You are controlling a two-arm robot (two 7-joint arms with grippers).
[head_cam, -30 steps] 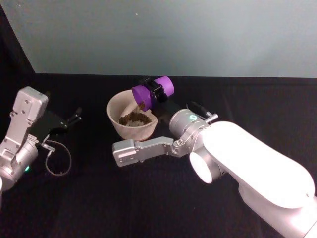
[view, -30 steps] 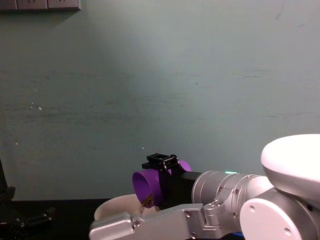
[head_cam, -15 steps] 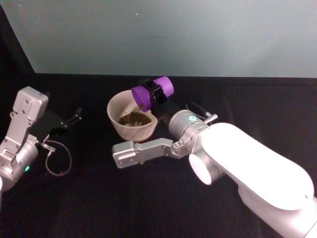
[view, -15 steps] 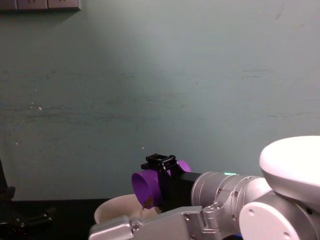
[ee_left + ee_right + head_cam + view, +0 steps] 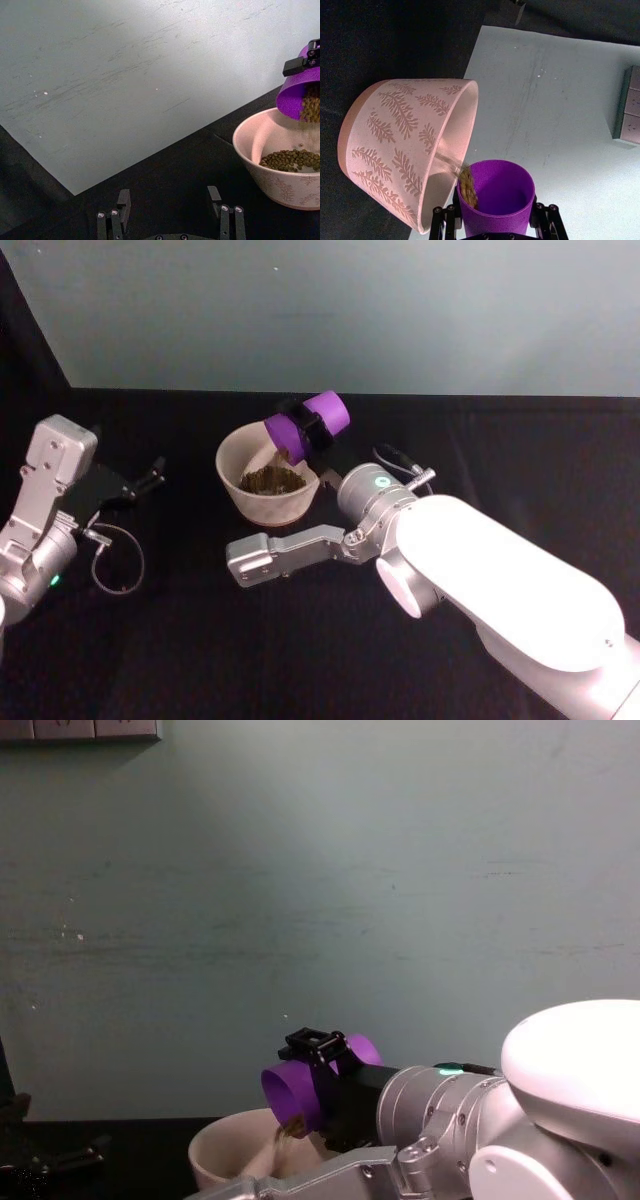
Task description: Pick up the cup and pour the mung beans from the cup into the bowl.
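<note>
Our right claw (image 5: 308, 428) is clenched on the cup (image 5: 327, 412), its black fingers clamped on opposite sides of the purple wall, close to the mouth. We hold the cup up off the counter (image 5: 180, 640), above the far right part of the bowl's rim, tipped well over, so that its mouth faces down and towards our left. The bowl (image 5: 232, 458) stands upright on the counter just ahead of our right forearm.

From the left wrist we see beans (image 5: 311, 104) heaped at the cup's lowered lip, with a thin stream of them falling into the bowl. From the right wrist the same stream runs from the lip onto the bowl's inner wall. A dark layer of beans already lies in the bottom of the bowl. The cup's lip is near the bowl's rim; whether they touch we cannot tell.

Our left claw (image 5: 170, 214) is released, with its two fingers spread and nothing between them. It sits low over the counter, well to the left of the bowl. A loop of cable (image 5: 120, 565) lies beside that arm. A pale wall (image 5: 400, 310) rises behind the counter.
</note>
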